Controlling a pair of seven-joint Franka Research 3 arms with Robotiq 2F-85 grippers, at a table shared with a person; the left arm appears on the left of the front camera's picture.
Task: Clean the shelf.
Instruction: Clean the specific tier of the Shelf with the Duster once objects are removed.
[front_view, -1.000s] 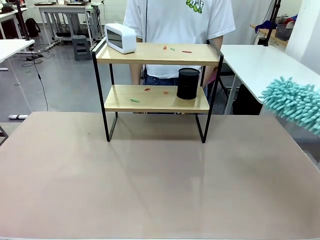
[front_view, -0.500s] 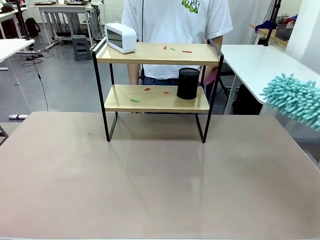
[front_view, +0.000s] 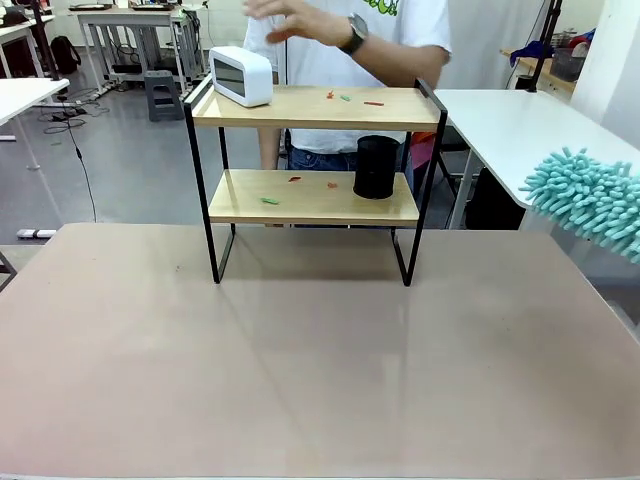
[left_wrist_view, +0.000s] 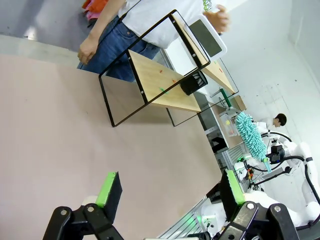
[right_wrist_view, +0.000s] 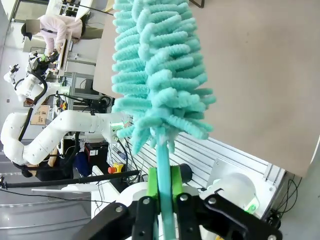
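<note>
The shelf stands at the table's far edge, two wood boards in a black frame, also seen in the left wrist view. Small coloured scraps lie on both boards. A white device sits on the top board's left end and a black cylinder on the lower board. The person's hand hovers over the top board near the white device. My right gripper is shut on the handle of a teal duster, held off the table's right edge. My left gripper hangs open above the table, nothing between its fingers.
The brown table spreads bare in front of the shelf. A white table stands to the right behind it. The person stands directly behind the shelf, with the other hand hanging low.
The person's arm has risen over the top board toward the white device. The duster has lifted slightly at the right edge.
</note>
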